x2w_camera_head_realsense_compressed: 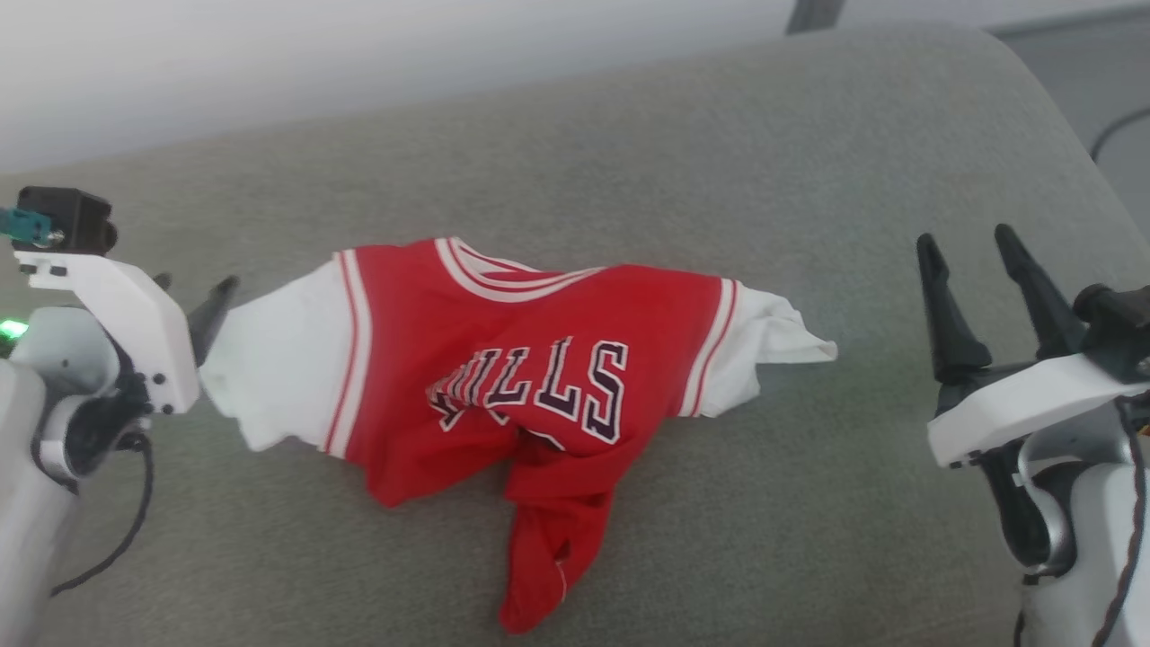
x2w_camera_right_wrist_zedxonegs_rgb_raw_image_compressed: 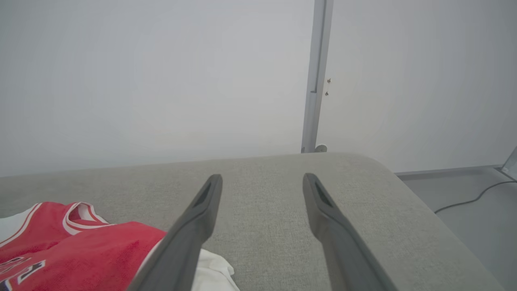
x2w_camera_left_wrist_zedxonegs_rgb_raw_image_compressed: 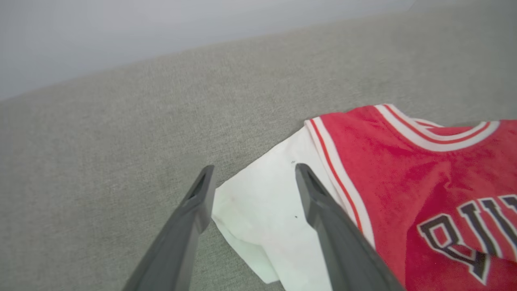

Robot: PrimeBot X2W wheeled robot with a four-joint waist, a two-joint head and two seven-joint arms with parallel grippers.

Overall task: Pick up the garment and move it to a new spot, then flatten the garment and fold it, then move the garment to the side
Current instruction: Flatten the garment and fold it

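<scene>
The shirt point(x2w_camera_head_realsense_compressed: 503, 359) lies crumpled mid-couch point(x2w_camera_head_realsense_compressed: 719, 153), collar away from me, hem twisted into a tail towards me. My left gripper point(x2w_camera_left_wrist_zedxonegs_rgb_raw_image_compressed: 254, 169) is wide open and empty, fingers over the end of one white sleeve point(x2w_camera_left_wrist_zedxonegs_rgb_raw_image_compressed: 262, 214). My right gripper point(x2w_camera_head_realsense_compressed: 966, 238), equally wide and empty, sits well apart from the other sleeve point(x2w_camera_head_realsense_compressed: 773, 346). If I close the left alone, I reckon the shirt hangs by one sleeve and twists worse. Go too deep and I pinch upholstery too.
</scene>
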